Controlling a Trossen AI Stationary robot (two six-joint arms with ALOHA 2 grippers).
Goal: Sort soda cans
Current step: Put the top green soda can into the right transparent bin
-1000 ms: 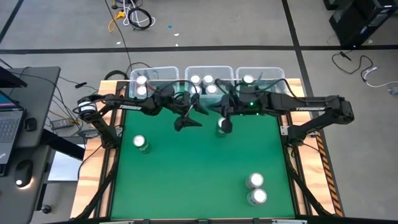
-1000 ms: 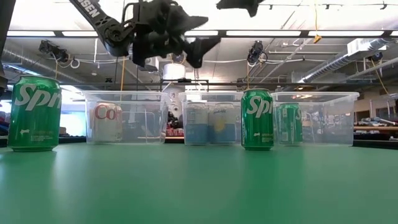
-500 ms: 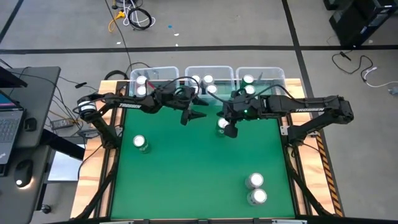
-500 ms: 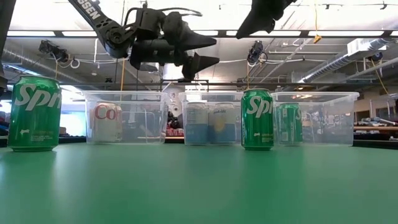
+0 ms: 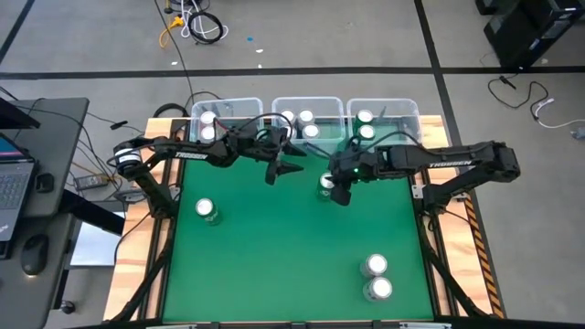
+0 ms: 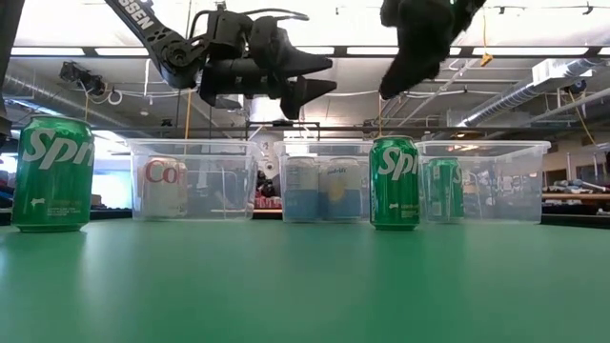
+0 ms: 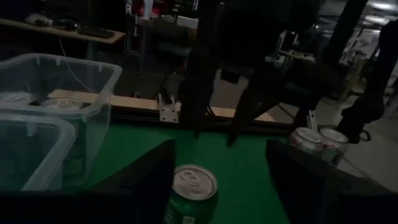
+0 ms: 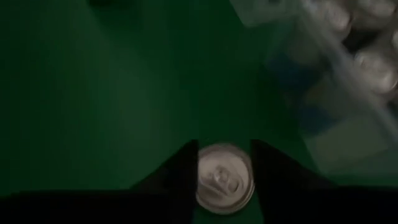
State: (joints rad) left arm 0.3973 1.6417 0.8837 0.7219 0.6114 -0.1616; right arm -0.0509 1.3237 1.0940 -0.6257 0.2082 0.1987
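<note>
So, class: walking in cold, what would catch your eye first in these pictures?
The right gripper hangs open directly above a green soda can mid-table, its fingers either side of the can's top. Behind it, three clear bins line the far edge, holding cans.

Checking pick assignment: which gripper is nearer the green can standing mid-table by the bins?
Right. The right gripper hangs just above the green can, fingers straddling its top. The left gripper hovers farther off, up and to the can's left, pointing toward it.

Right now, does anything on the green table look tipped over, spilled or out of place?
Nothing stands out. The four loose soda cans, including the green one under the right gripper, stand upright, and the three clear plastic bins sit in a row.
</note>
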